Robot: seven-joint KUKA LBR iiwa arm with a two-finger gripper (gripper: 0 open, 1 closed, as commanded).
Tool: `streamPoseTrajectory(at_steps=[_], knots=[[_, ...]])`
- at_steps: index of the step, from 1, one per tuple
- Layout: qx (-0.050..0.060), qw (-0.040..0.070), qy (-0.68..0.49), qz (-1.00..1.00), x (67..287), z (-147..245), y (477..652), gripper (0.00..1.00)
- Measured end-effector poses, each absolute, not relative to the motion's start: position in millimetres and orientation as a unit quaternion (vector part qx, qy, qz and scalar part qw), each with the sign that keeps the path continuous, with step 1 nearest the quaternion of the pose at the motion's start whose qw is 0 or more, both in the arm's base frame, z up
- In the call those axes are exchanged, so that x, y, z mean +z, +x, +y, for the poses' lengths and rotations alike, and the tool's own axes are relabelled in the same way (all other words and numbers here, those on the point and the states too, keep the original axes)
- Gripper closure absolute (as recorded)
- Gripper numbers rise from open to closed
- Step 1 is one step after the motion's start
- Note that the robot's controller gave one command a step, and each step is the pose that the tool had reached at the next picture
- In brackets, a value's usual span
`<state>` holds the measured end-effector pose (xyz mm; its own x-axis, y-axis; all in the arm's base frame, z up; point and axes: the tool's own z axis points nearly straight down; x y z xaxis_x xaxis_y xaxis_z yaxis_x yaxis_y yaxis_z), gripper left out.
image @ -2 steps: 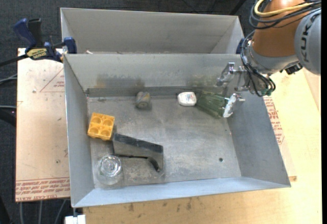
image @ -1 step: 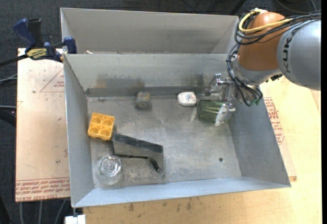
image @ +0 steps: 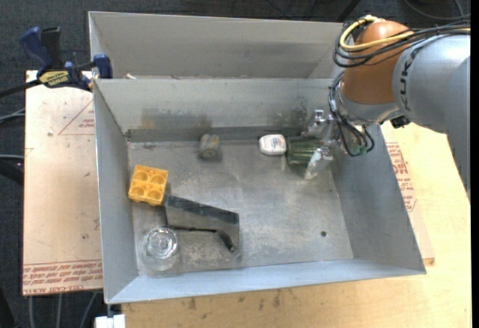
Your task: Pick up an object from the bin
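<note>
My gripper [image: 320, 141] is low in the bin's back right part, close to the right wall. A dark green, see-through thing [image: 299, 153] lies right at its left side, touching or nearly touching it. Just left of that lies a small white oval thing [image: 272, 144] with a faint mark on it.
A small grey cylinder [image: 209, 146] rests by the back wall, left of centre. At the left lie a yellow block with four holes [image: 147, 185], a dark grey angled bar [image: 203, 218] and a clear glass cup [image: 159, 246] in the front left corner.
</note>
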<state>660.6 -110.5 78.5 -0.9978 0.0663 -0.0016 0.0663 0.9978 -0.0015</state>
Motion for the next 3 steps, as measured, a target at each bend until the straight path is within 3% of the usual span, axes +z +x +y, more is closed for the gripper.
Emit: streamPoseTrajectory(at_steps=[1,2,3], knots=[[-0.001,0.001,0.033,0.999,78.6,-110.4,660.8,1.0],[0.0,-0.003,0.015,1.0,107.8,-92.9,651.8,1.0],[-0.001,0.006,-0.071,0.997,134.0,-57.7,648.3,1.0]])
